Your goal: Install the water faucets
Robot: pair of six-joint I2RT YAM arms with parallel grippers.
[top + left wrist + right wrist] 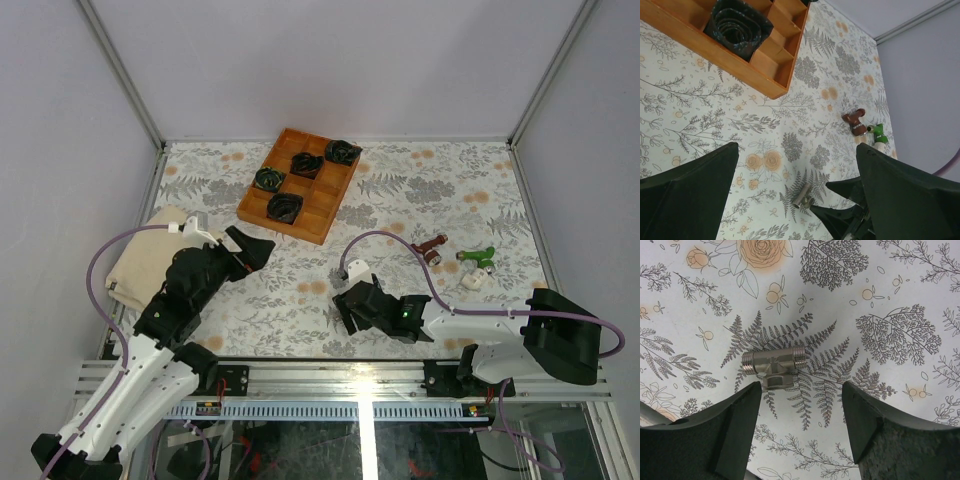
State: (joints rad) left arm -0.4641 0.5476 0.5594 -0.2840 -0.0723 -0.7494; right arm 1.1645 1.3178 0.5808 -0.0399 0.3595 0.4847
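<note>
Red-brown faucet (432,246): lies loose on the surface (400,190) near the right edge, about halfway along it, joined to nothing.
Green faucet (478,256): just beside the red-brown one and closer to the right edge, also loose; a small white piece (473,281) lies near it.
Tee fitting (774,369): silvery with threaded ends, flat on the surface near the middle of the near edge, well apart from both faucets, every port bare.
Right tool (801,387): spread and low over the tee fitting, its fingertips just short of it and pinching nothing.
Left tool (797,150): spread wide and empty, raised over the left half of the surface.
Progress: nothing is installed yet.
Step in hand: probably taking hold of the tee fitting.
Left to do: fetching each faucet and threading both in.
</note>
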